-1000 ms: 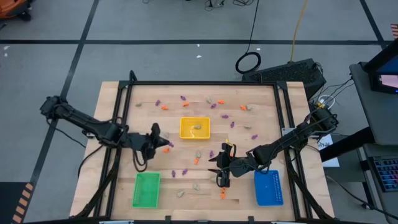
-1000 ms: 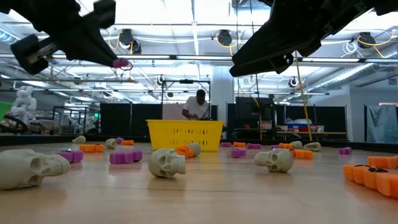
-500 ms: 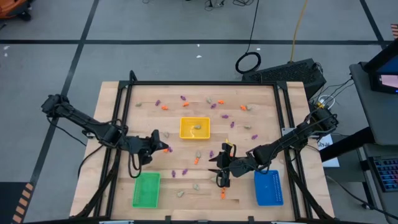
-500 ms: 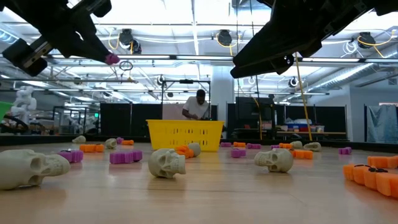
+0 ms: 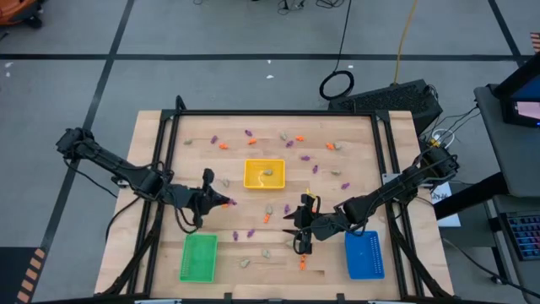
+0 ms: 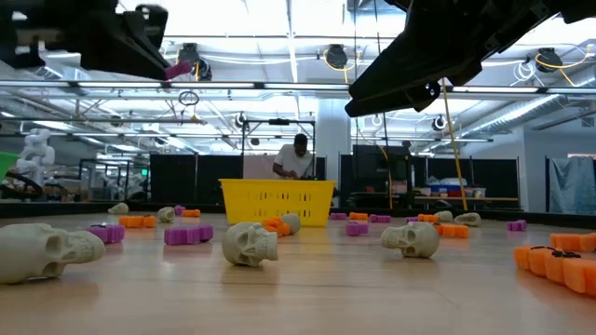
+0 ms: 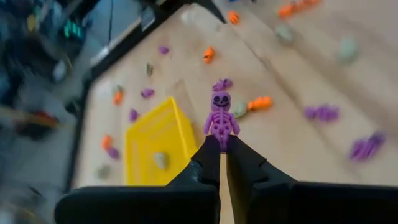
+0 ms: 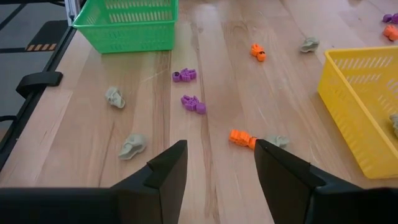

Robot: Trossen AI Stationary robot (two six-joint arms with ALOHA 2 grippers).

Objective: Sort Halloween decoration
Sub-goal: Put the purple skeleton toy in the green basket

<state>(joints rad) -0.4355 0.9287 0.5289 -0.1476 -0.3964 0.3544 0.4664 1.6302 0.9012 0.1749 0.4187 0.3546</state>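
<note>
Left gripper [image 7: 222, 148] clamped on purple skeleton [image 7: 221, 116], unlabelled, above table [image 5: 354, 160]

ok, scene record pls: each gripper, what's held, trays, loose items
left gripper: shut on purple skeleton, raised over the table
right gripper: open, empty, above loose pieces
yellow tray: centre, holds a pale piece
green tray: front left
blue tray: front right
loose: skulls, orange and purple pieces scattered

Yellow tray [image 5: 264, 174]: mid-table.
Green tray [image 5: 198, 257]: near the front edge, on the left.
Blue tray [image 5: 364, 254]: front right.
Person [image 6: 296, 157]: behind the table.
</note>
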